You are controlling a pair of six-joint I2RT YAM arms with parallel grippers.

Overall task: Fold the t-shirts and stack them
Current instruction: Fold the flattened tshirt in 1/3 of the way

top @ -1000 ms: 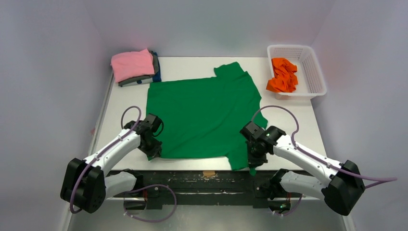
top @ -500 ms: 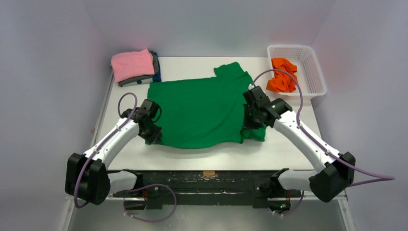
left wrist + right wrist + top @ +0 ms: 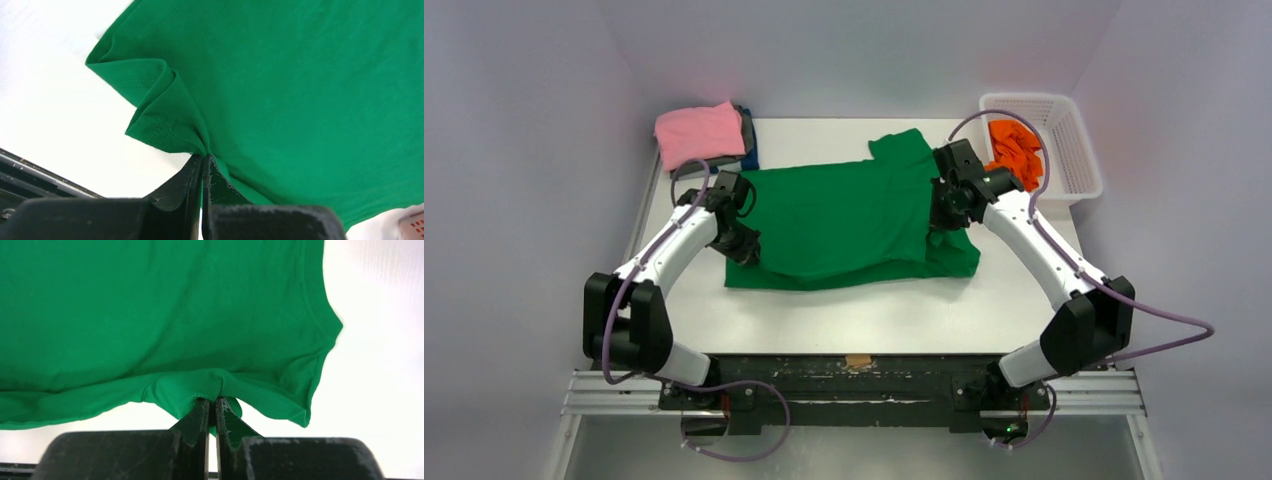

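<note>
From above, the green t-shirt lies mid-frame on the desk, its lower hem lifted and doubled toward the top of the frame; I judge the fold half made. I count one green tee; one pink t-shirt folded at upper left, atop one dark grey t-shirt and one dark blue t-shirt; orange t-shirts in the one basket at upper right, their number untellable.

Left wrist view: the left pincer is pressed together, pinching a bunched hem corner of green cloth.

Right wrist view: the right pincer likewise pinches a gathered green edge; I would carry both corners level, at matched pace, so the crease runs straight.
</note>
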